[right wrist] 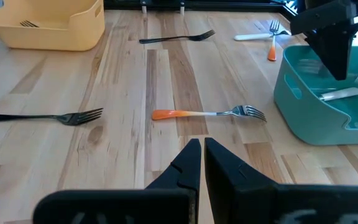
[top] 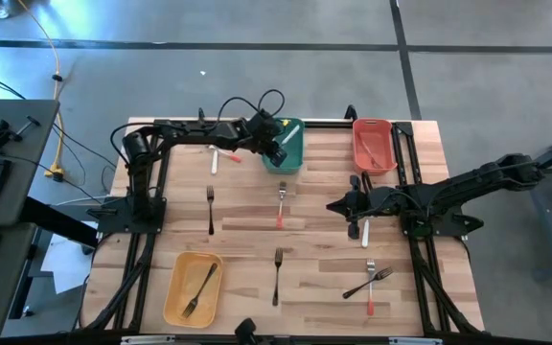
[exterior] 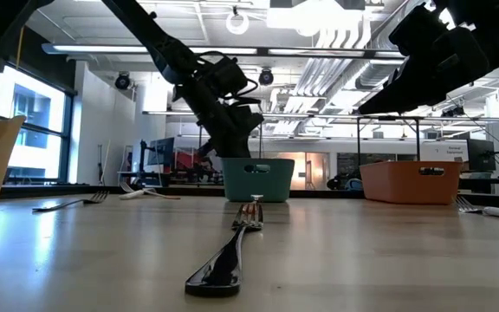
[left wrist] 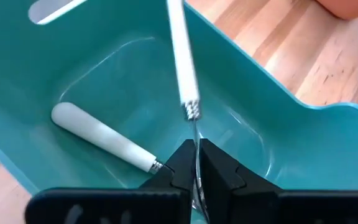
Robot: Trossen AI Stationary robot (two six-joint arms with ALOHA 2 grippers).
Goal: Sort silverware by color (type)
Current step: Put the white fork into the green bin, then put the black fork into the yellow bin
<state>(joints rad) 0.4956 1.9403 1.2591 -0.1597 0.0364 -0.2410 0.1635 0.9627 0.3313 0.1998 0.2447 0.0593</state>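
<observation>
1. Landmark: green bin (top: pixel 290 158), at the far edge of the table (top: pixel 324 235). All places below are given relative to it.
2. Left gripper (left wrist: pixel 196 163) hangs directly over the green bin. Its fingers are pinched on the metal neck of a white-handled fork (left wrist: pixel 183 59), handle pointing away from the wrist and out over the bin's interior.
3. A second white-handled piece (left wrist: pixel 101 137) already lies on the bin floor, under and beside the held one.
4. Right gripper (right wrist: pixel 197 158) waits over bare table to the right of the bin. Fingers closed together, nothing between them.
5. Remaining silverware, by the high view: a red-handled fork (top: pixel 281 203) just in front of the bin; a black fork (top: pixel 210 209) front-left; another black fork (top: pixel 277 275) well in front; a crossed pair of forks (top: pixel 370 281) front-right; a white-handled piece (top: pixel 214 158) just left of the bin. A yellow bin (top: pixel 192 287) at the front-left holds a black fork; a red bin (top: pixel 374 144) stands to the right.
6. Judgement: drop step, fork not yet released.
7. Risks:
   - The grip sits on the thin neck, so the long handle may swing on release and catch the bin wall, tipping the fork out.
   - If released from this height, it may bounce off the piece below.
   - Lowering further could knock the rim and shift the light bin.
</observation>
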